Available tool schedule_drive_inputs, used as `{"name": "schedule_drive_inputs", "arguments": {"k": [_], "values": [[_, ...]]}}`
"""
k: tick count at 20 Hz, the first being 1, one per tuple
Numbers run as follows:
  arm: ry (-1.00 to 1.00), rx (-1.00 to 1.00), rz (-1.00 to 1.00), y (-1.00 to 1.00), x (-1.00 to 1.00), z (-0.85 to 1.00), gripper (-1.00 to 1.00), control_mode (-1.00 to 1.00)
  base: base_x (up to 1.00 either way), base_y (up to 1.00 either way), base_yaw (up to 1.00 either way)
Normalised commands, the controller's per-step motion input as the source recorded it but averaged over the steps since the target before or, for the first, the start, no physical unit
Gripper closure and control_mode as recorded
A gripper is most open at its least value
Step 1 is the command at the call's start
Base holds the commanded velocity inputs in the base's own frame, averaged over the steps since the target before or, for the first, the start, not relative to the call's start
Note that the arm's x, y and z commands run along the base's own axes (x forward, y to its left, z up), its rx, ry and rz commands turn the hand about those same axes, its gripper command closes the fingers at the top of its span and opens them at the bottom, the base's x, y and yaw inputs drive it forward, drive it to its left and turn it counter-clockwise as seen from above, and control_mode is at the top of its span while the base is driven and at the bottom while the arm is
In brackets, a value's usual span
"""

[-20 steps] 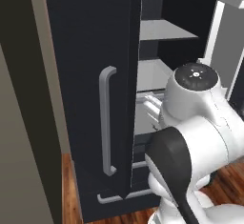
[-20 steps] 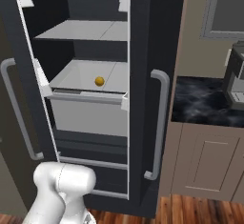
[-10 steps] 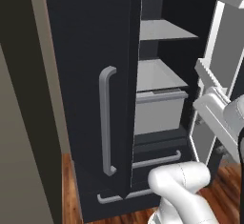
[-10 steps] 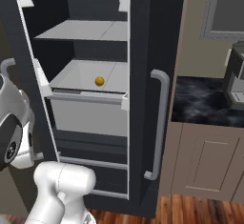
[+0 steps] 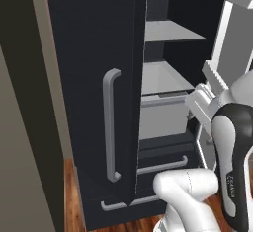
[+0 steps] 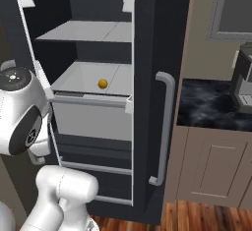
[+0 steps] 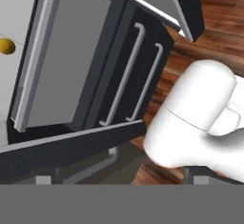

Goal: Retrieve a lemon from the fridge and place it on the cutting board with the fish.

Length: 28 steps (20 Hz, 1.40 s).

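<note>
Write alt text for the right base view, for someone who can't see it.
A small yellow-orange lemon sits alone on a grey shelf inside the fridge, whose left door stands open. The robot's white arm rises at lower left, in front of the fridge. To the right, a dark stone counter carries a coffee machine at the picture's edge.

No legible text, label, brand, number or sign anywhere. A faint vertical marking on the dark arm segment (image 5: 230, 184) at about 4 o'clock in the left base view, too small and blurred to read.
</note>
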Motion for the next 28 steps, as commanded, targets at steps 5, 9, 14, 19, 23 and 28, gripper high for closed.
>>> {"name": "schedule_drive_inputs", "arguments": {"k": [5,9,14,19,23,28], "values": [[-0.03,-0.02,-0.02,0.05,0.86,-0.57,-1.0,-1.0,0.0,0.0,0.0],[-0.01,0.0,0.0,0.0,0.72,-0.77,-1.0,-1.0,0.0,0.0,0.0],[0.0,0.04,0.0,0.03,0.65,-0.47,-1.0,-1.0,0.0,0.0,0.0],[0.0,0.13,0.0,0.07,0.64,-0.38,-1.0,-1.0,0.0,0.0,0.0],[0.0,0.12,0.01,0.22,0.52,-0.43,-1.0,-1.0,0.0,0.0,0.0],[0.04,0.06,0.03,0.54,0.37,-0.33,-1.0,-1.0,0.0,0.0,0.0]]}}
